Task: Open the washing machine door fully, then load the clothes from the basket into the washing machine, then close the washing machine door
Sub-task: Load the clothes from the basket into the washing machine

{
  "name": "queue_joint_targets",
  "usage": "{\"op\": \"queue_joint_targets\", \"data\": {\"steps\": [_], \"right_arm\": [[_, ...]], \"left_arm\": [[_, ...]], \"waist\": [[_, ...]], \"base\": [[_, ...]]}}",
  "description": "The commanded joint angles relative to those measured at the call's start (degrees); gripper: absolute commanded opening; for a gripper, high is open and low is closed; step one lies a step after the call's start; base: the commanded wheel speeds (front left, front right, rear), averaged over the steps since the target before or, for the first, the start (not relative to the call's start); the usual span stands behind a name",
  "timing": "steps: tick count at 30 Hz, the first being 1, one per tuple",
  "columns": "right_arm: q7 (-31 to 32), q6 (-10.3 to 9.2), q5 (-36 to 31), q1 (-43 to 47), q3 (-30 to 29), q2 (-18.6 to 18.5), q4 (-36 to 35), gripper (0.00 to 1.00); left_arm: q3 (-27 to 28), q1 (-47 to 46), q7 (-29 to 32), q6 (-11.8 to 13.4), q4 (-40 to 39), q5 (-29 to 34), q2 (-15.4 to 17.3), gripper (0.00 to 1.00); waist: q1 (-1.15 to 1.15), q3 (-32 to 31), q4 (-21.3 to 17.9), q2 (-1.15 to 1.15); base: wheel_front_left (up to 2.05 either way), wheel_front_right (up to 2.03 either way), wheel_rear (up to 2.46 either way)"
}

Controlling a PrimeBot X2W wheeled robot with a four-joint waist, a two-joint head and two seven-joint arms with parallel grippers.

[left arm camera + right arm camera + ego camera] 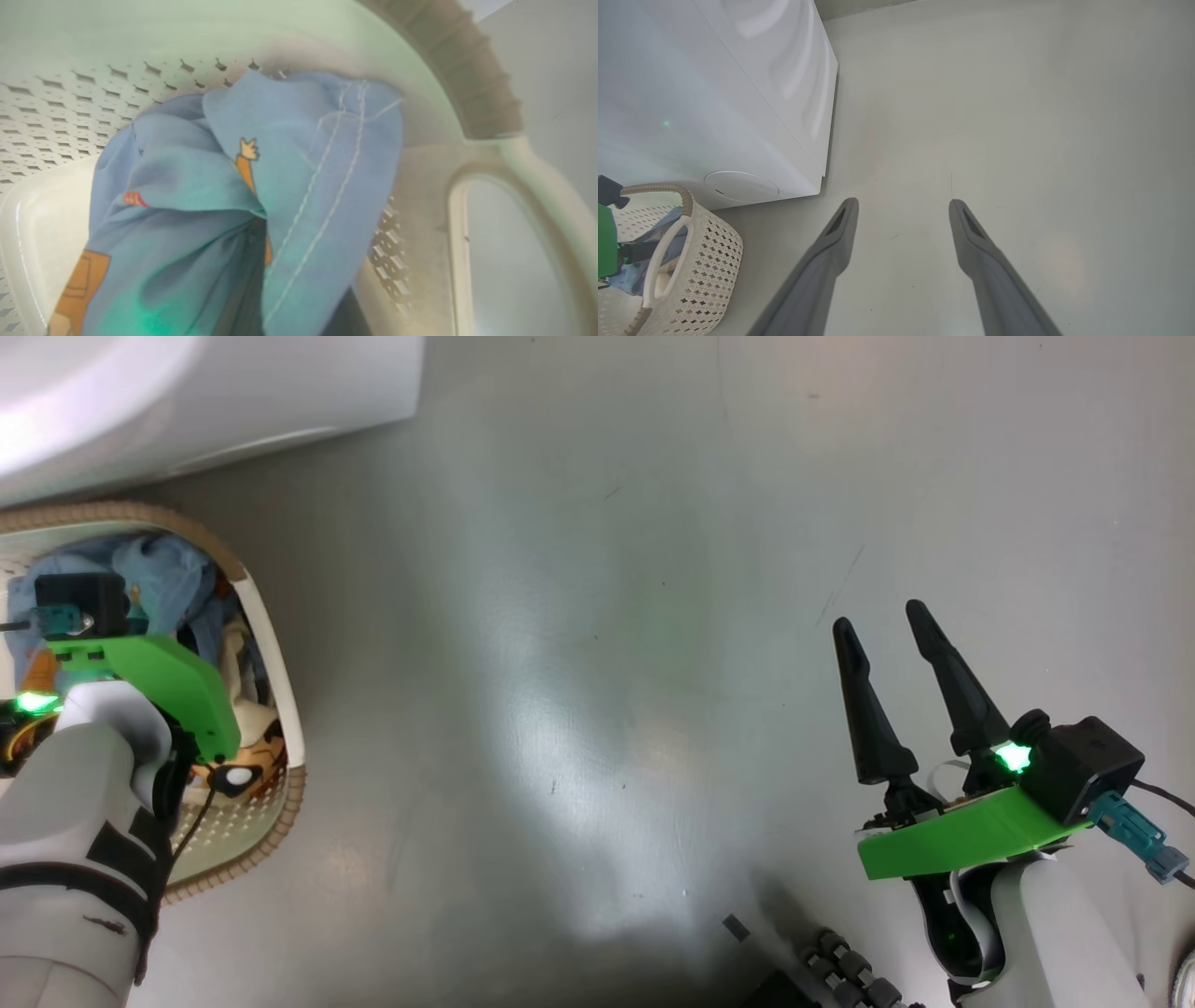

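Observation:
The basket (280,709) stands on the floor at the left, just below the white washing machine (187,392). In it lie the clothes: a light blue garment (168,574) and a cream one with an orange-and-black figure (252,728). My left gripper (112,644) reaches down into the basket, its fingers hidden under its green mount. In the left wrist view the blue garment (303,163) is bunched up close, gathered into a dark crease where the fingers meet. My right gripper (878,616) hangs open over bare floor at the right, holding nothing. The washing machine door is out of view.
In the right wrist view the basket (705,261) stands right against the washing machine (714,93), which has a round flush cover (740,185) low down. Grey floor spreads between the arms. My base's rollers (840,961) show at the bottom.

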Motion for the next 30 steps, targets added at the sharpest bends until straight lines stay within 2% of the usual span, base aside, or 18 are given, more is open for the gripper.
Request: {"op": "queue_joint_targets", "data": {"steps": [1,9,21,28,30], "right_arm": [[-0.7,0.09,0.5,1.0,1.3,-0.1,-0.8,1.00],[-0.7,0.09,0.9,0.3,2.4,-0.1,1.0,1.00],[-0.7,0.09,0.7,0.6,2.4,-0.1,4.5,1.00],[-0.7,0.09,0.3,1.8,2.2,-0.1,6.1,1.00],[-0.7,0.09,0.1,2.6,2.1,-0.1,6.7,1.00]], "left_arm": [[0.8,1.5,-0.5,-0.3,0.0,-0.8,2.3,0.00],[1.5,5.3,-2.8,-0.2,0.0,-2.3,2.1,0.00],[3.1,12.7,-6.7,-0.7,-1.1,-4.1,0.9,0.00],[6.8,18.4,-6.8,1.4,-11.6,-2.2,1.6,0.00],[9.8,22.7,-6.8,2.5,-17.9,-0.1,1.6,0.00]], "waist": [[0.00,-0.6,0.2,0.00],[0.00,-6.0,1.5,0.00],[0.00,-18.3,4.5,0.00],[0.00,-24.4,6.6,0.00],[0.00,-27.4,7.5,0.00]], "base": [[0.00,0.00,0.00],[0.00,0.00,0.00],[0.00,0.00,0.00],[0.00,0.00,0.00],[0.00,0.00,0.00]]}}
